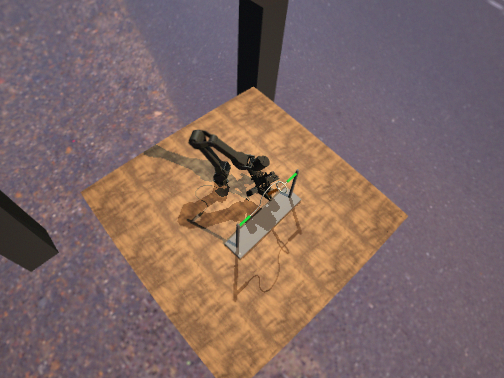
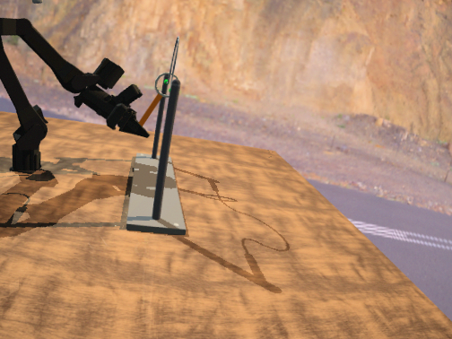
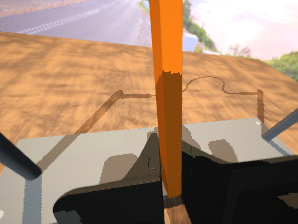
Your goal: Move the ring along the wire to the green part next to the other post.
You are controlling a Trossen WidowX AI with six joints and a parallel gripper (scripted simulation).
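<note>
Gripper (image 1: 270, 197) (image 2: 144, 133) (image 3: 158, 137), nearly closed, pinching the orange handle (image 1: 272, 192) (image 2: 151, 108) (image 3: 169, 60); grey wire (image 1: 262, 200) (image 2: 174, 56), liable to be struck should the handle tilt or swing; ring (image 1: 282, 181) (image 2: 156, 85), near the far post (image 1: 294, 186) (image 2: 160, 121), clearance uncertain.

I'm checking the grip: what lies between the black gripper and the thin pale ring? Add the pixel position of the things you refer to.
A straight orange handle (image 1: 273, 192) (image 2: 151, 109) (image 3: 170, 55), clamped by the black gripper (image 1: 269, 196) (image 2: 144, 132) (image 3: 158, 137) and reaching the thin pale ring (image 1: 287, 188) (image 2: 155, 85); exterior view shows it.
</note>
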